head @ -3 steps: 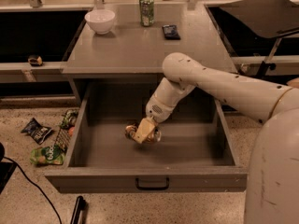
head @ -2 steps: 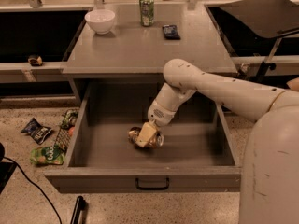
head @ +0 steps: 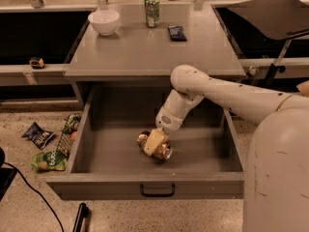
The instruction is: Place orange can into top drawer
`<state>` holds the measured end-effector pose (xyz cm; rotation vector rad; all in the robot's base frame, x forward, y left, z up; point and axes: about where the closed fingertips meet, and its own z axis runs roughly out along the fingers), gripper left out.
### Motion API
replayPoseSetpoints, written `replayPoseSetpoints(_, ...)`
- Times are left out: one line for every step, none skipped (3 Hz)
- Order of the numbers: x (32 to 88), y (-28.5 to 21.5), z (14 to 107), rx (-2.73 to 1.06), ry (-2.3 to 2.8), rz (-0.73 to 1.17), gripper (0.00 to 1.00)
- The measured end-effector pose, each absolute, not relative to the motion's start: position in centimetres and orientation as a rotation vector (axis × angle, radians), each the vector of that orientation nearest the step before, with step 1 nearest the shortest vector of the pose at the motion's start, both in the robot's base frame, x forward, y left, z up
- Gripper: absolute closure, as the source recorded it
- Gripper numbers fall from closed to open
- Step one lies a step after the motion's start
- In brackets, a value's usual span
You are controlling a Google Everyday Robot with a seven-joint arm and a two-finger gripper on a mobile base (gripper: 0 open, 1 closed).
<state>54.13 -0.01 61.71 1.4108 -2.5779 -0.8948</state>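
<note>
Down inside open top drawer (head: 111,183), gripper (head: 155,143) opening around orange can (head: 165,152); can resting on drawer floor.

One tool (head: 155,142), down in the one open drawer (head: 96,187). Two cans: one orange can (head: 164,152) at the tool, one green can (head: 152,11) well beyond it on the one desk (head: 145,57). One bowl (head: 104,21) and one dark packet (head: 177,33) lie beyond it too.
</note>
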Motion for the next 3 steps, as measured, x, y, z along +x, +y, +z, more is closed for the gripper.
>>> replayPoseSetpoints(54.3, -0.7, 62.3, 1.395, -2.602, -0.862, 0.12)
replayPoseSetpoints(54.6, -1.4, 63.8, 1.406, -2.641, -0.829, 0.00)
replayPoseSetpoints(55.0, -2.5, 66.5, 1.436, -2.719, -0.822, 0.00)
